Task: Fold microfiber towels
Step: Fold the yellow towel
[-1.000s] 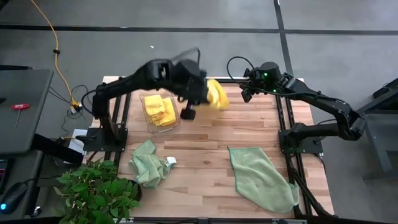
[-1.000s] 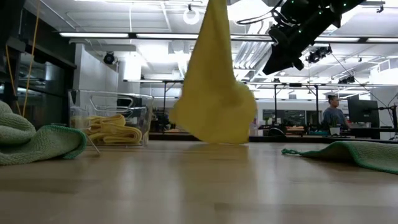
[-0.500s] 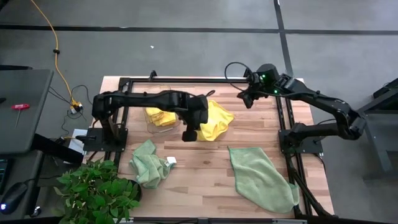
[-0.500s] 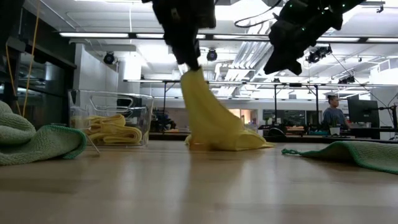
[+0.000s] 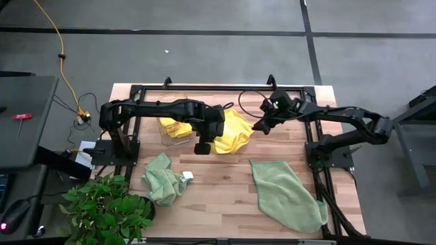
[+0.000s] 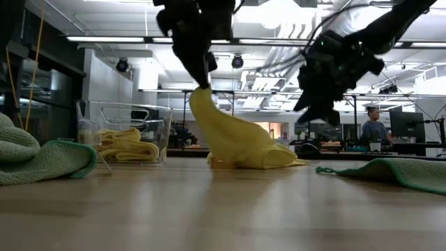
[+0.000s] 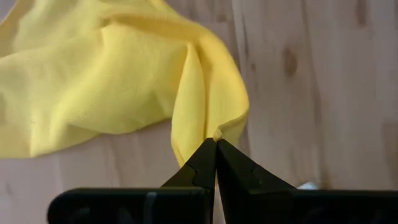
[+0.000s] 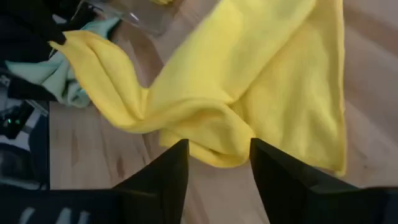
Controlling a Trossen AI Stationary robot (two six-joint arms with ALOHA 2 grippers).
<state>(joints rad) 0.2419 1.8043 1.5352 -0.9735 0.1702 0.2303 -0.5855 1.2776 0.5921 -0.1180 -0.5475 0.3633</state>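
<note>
1. Laying out one yellow towel (image 5: 230, 132) on the counter (image 5: 272, 153) looked like the step in hand; it lay rumpled near the middle of the far half, one corner lifted.
2. The left hand (image 5: 202, 145) was pinched fully shut on that lifted corner, holding it well above the wood while the rest trailed away across the boards toward the right arm.
3. From counter level, the cloth rose in a peak to the left hand (image 6: 202, 78) and spread flat below.
4. The right hand (image 5: 259, 126) hung just beside the towel's far edge, fingers (image 8: 168, 180) parted a moderate way, with a bunched fold of yellow between them in its own view. I could not tell whether they touched the cloth; it gripped nothing.
5. To my eye, the next move called for the right hand to come down and close on a free corner or edge, so that both could stretch the towel flat before any fold.
6. Folded yellow towels sat in a clear bin (image 5: 174, 139) beside the left arm.
7. A crumpled green towel (image 5: 163, 180) lay at the near left by a plant (image 5: 105, 211), and a second green towel (image 5: 289, 196) lay spread at the near right, both untouched.
</note>
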